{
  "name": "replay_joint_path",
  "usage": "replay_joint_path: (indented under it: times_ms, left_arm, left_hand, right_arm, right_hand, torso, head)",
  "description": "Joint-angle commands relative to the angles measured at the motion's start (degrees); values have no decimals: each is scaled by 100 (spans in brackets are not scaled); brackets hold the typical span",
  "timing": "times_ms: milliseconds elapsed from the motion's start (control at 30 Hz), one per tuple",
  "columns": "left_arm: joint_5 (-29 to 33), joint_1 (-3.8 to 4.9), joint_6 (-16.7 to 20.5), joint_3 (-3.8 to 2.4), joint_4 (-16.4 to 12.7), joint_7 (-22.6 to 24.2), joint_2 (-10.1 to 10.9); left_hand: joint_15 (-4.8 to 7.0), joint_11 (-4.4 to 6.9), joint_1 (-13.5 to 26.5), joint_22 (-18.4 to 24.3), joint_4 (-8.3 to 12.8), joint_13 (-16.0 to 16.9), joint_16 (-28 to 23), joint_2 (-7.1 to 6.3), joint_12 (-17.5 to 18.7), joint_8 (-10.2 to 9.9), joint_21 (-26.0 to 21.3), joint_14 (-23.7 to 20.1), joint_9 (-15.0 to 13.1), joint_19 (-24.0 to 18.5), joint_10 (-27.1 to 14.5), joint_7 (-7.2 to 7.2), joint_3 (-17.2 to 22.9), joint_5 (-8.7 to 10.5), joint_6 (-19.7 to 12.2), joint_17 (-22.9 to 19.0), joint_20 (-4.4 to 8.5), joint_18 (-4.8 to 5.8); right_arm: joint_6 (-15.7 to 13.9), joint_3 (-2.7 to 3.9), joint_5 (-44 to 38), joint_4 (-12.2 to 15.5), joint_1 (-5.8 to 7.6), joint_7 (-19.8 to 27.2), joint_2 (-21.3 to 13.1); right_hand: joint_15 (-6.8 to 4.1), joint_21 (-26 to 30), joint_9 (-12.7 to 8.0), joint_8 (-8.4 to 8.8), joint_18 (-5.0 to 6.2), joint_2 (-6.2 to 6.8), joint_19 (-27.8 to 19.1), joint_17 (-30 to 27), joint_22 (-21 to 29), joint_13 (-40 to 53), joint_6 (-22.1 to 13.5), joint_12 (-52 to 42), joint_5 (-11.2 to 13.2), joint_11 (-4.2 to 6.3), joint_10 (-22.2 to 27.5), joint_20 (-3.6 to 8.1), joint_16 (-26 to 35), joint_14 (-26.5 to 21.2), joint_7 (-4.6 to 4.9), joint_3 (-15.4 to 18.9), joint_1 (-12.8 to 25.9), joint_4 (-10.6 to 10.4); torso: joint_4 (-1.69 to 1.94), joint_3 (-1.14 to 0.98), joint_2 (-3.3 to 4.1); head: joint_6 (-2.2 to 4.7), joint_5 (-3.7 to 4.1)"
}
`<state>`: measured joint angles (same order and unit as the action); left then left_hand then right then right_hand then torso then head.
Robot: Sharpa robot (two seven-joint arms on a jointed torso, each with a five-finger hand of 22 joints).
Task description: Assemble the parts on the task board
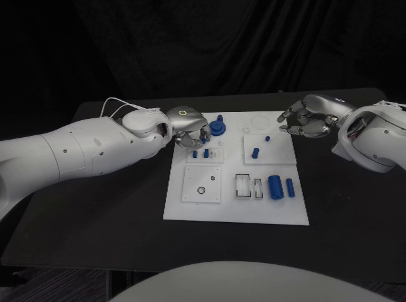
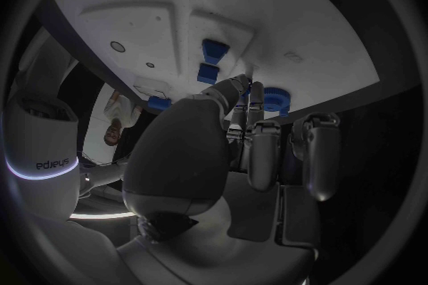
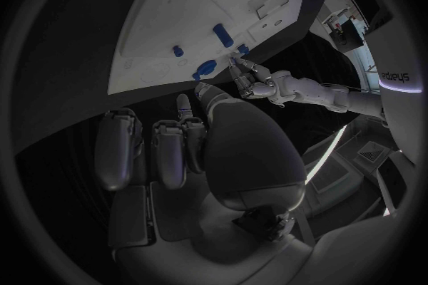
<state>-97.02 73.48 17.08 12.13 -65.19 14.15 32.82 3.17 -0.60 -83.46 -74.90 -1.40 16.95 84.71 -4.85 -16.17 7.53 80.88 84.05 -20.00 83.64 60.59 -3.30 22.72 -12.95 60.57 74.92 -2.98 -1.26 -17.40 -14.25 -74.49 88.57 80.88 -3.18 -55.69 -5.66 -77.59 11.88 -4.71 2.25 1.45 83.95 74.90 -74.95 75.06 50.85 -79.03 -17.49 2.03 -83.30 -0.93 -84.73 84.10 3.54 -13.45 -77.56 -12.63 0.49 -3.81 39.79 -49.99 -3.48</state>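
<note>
The left robot hand [image 1: 188,128] hid part of the white rectangular task board [image 1: 237,207] on the black surface [image 1: 94,214], its grip unclear beside small blue parts [image 1: 219,128]. The right robot hand [image 1: 308,117] hovered, fingers curled, empty.

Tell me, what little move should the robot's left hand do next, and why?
Probably open the silver left hand's fingers to let go of the small blue part at the far left of the white task board. The hand hovers low over the board with its fingers closed on that part. The silver right hand waits off the board's far right corner.
</note>
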Motion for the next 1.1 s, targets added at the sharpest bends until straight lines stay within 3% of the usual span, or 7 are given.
replay_joint_path:
  times_ms: [33, 800, 867, 967, 1100]
  left_arm:
    - [-39, -33, -49, 6, 31, 23, -18]
    - [-39, -46, -39, 6, 75, -3, -40]
    - [-39, -46, -43, 6, 77, 3, -37]
    - [-39, -46, -31, 6, 80, 10, -30]
    - [-39, -46, -2, 6, 80, 4, -19]
  left_hand:
    - [5, -8, -80, -1198, 36, -7, -29, 31, 23, -10, -17, 180, 8, -30, 43, -43, 9, -25, 9, 564, -21, -107]
    - [-7, -23, -108, -1184, 81, -22, -63, 10, 46, -31, -64, 152, 20, -63, 88, -56, 23, -59, 15, 504, -30, -118]
    - [-11, -17, -100, -1179, 88, -36, -74, -1, 72, -91, -79, 142, 48, -74, 93, -38, 26, -39, -66, 488, -36, -121]
    - [3, 12, -55, -1160, 92, -113, -143, -82, 219, -397, -148, 86, 214, -119, 42, 200, 57, 105, -644, 376, -33, -136]
    - [-31, -49, -10, -1159, 77, -192, -150, -172, 372, -405, -162, 82, 374, -119, -57, 393, 87, 162, -1152, 358, -53, -135]
  right_arm:
    - [0, 5, -5, 8, -14, -103, -7]
    - [34, 5, -5, 3, -17, -117, -1]
    - [36, 5, -5, 3, -18, -119, -2]
    - [37, 5, -5, 4, -19, -121, -6]
    - [36, 5, -5, 3, -19, -123, -8]
  right_hand:
    - [40, 27, -6, 10, 54, 7, 112, 772, -1137, 397, 33, 20, -13, -14, 30, -26, 19, 435, 2, -6, 24, 22]
    - [40, 23, -11, 14, 52, 5, 114, 769, -1139, 396, 37, 20, -11, -17, 30, -27, 20, 435, 8, -16, 16, 38]
    - [40, 23, -11, 14, 52, 5, 114, 769, -1139, 396, 37, 20, -11, -17, 30, -27, 20, 435, 8, -16, 16, 38]
    - [40, 23, -11, 14, 52, 5, 114, 769, -1139, 396, 37, 20, -11, -17, 30, -27, 20, 435, 8, -16, 16, 38]
    - [41, 30, -14, 16, 54, 5, 111, 769, -1137, 391, 36, 25, -10, -18, 34, -27, 20, 435, 9, -19, 16, 42]
  torso:
    - [0, 0, -1]
    - [3, 1, 0]
    - [4, 0, 0]
    - [6, 1, 1]
    - [3, 0, 0]
  head:
    - [-1, 0]
    - [-1, -8]
    - [-1, -5]
    - [-1, -4]
    - [-1, -9]
